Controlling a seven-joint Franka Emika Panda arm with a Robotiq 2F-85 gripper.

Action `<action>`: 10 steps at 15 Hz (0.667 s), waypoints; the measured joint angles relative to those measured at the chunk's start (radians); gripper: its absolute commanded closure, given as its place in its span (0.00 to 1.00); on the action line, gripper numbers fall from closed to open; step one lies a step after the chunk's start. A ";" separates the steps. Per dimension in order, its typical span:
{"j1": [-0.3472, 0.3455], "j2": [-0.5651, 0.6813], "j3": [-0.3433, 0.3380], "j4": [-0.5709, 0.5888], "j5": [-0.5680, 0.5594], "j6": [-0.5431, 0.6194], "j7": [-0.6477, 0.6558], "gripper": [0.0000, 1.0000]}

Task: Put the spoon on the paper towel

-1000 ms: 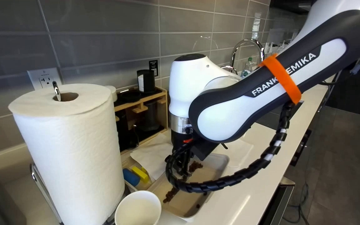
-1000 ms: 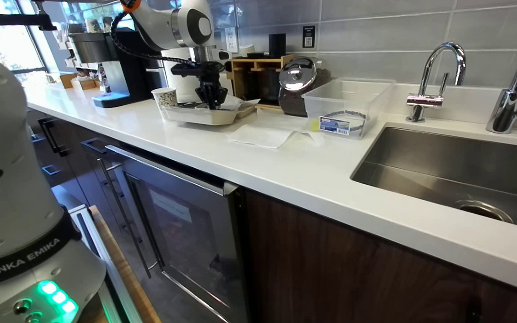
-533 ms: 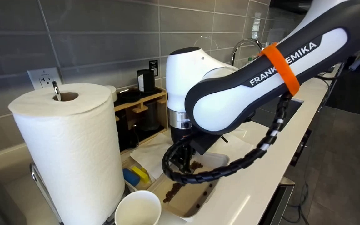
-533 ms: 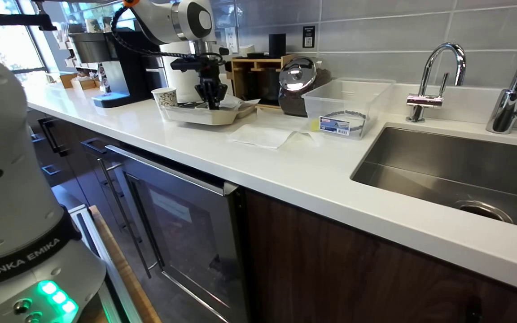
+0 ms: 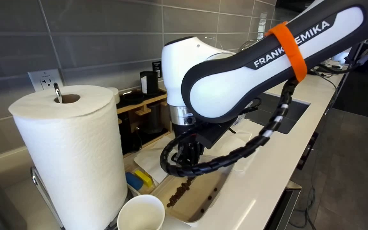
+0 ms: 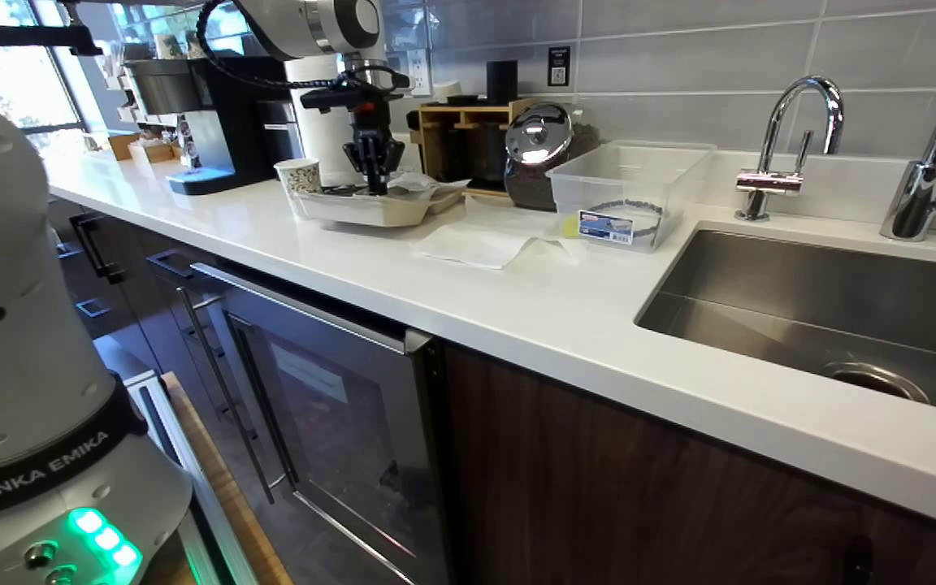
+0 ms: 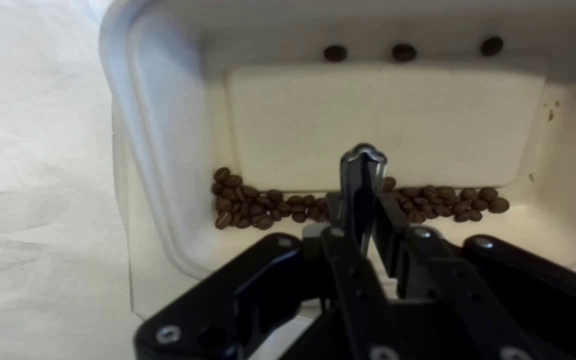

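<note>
Since half a second earlier the gripper (image 7: 362,217) has risen a little in both exterior views, while the tray (image 7: 308,125) under it has stayed put. Its jaws are pinching the spoon (image 7: 363,175); one metal end juts past them in the wrist view, and the rest is partly hidden. Brown beans (image 7: 253,207) run in a band to both sides beneath the jaws, with three set apart beyond the spoon's end. Left of the jaws in the wrist view, off the tray's end, lies the paper towel (image 7: 33,200). Near the jaws, in an exterior view, a blue piece (image 5: 134,181) and a yellow piece (image 5: 143,178) lie side by side, just beside the tray. Further from the jaws stand a cup (image 5: 141,212) and the paper roll (image 5: 72,156). On the opposite side, well apart from the jaws, are a clear box (image 6: 598,195) and the sink (image 6: 809,280).
</note>
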 measured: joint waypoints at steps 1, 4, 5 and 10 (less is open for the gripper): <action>0.000 -0.001 0.002 0.007 0.008 -0.017 -0.016 0.95; -0.001 -0.001 0.009 0.020 0.039 -0.057 -0.065 0.95; -0.001 -0.001 0.011 0.024 0.050 -0.070 -0.078 0.95; -0.006 -0.006 0.020 0.040 0.106 -0.162 -0.147 0.95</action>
